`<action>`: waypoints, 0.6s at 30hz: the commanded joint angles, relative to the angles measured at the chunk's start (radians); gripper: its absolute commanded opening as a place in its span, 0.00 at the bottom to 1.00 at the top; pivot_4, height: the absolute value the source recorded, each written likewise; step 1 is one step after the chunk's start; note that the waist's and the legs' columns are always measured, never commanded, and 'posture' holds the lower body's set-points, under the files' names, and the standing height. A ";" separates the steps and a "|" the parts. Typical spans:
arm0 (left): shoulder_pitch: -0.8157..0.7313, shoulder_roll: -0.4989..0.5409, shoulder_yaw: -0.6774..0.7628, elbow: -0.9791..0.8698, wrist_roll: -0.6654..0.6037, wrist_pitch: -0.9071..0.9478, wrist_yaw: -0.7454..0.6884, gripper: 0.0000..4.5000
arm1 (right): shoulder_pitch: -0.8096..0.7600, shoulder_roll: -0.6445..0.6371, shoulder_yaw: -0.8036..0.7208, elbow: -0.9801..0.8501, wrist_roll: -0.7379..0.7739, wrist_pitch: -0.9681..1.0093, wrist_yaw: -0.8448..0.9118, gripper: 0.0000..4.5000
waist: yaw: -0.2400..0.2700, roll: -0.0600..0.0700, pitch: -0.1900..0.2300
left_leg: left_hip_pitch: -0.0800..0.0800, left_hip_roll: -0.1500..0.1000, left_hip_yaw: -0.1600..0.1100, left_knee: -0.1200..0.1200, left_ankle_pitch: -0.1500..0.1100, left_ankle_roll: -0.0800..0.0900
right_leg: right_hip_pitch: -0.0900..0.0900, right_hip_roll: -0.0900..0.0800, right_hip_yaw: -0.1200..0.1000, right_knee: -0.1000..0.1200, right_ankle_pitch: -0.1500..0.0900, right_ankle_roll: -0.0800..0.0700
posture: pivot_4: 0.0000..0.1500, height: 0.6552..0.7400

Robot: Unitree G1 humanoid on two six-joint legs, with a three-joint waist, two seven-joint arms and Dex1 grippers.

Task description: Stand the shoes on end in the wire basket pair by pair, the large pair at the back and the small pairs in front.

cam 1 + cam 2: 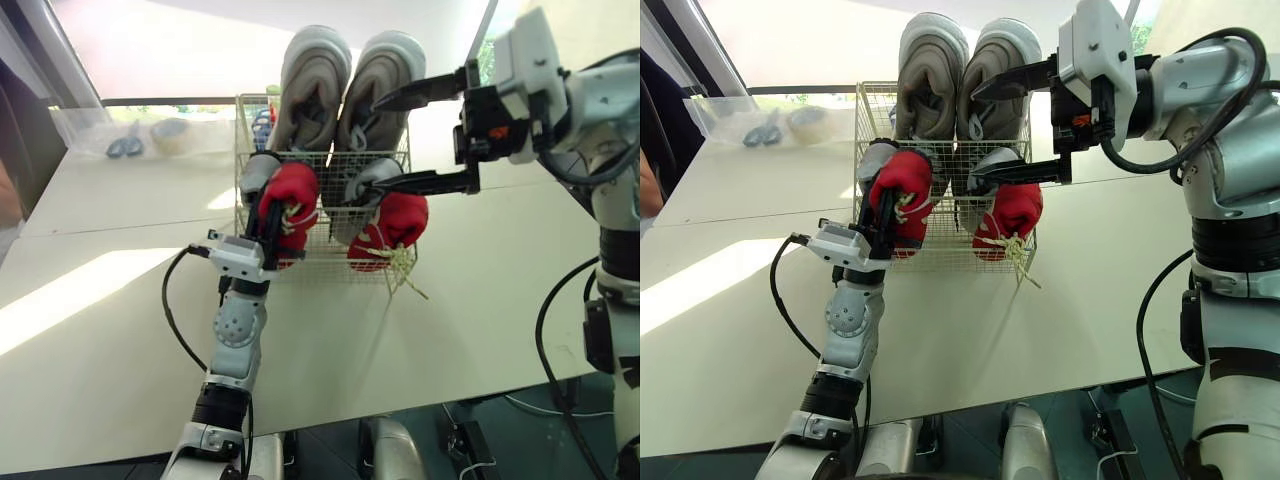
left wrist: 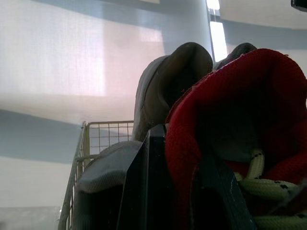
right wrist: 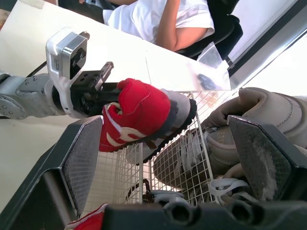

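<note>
At the front left of the wire basket, the left gripper is clamped on a red shoe, one finger tucked inside its opening, as the left wrist view shows up close. Whether that shoe touches the basket floor, can't tell. Small grey shoes sit mostly hidden behind the red. The right gripper hangs spread wide over the right side, holding nothing. A second red shoe leans front right, laces spilling out. The large pair stands at the back. The right wrist view catches a seated person, cut off by the frame.
</note>
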 commanded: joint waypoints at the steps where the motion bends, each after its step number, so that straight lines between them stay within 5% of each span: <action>1: 0.068 -0.013 0.013 0.029 -0.032 0.057 0.010 0.19 | -0.026 -0.010 -0.018 -0.006 -0.002 -0.006 0.003 1.00 | -0.001 0.002 -0.003 | 0.000 0.000 0.000 0.000 0.000 0.000 | 0.000 0.000 0.000 0.000 0.000 0.000 | 1.00 0.94; 8: 0.160 -0.002 0.065 -0.155 -0.074 0.186 0.050 0.95 | -0.018 0.011 -0.013 0.006 -0.014 -0.025 -0.003 1.00 | -0.002 0.007 -0.006 | 0.000 0.001 0.000 0.000 -0.001 0.001 | 0.000 0.001 0.000 0.000 0.000 0.000 | 1.00 0.94; 18: 0.295 0.117 0.127 -0.456 -0.140 0.435 0.002 0.98 | -0.016 0.056 -0.014 0.037 -0.026 -0.066 -0.003 1.00 | -0.005 0.007 -0.005 | -0.003 0.002 0.001 0.000 -0.001 0.000 | -0.005 0.001 0.000 0.000 0.000 0.000 | 1.00 0.94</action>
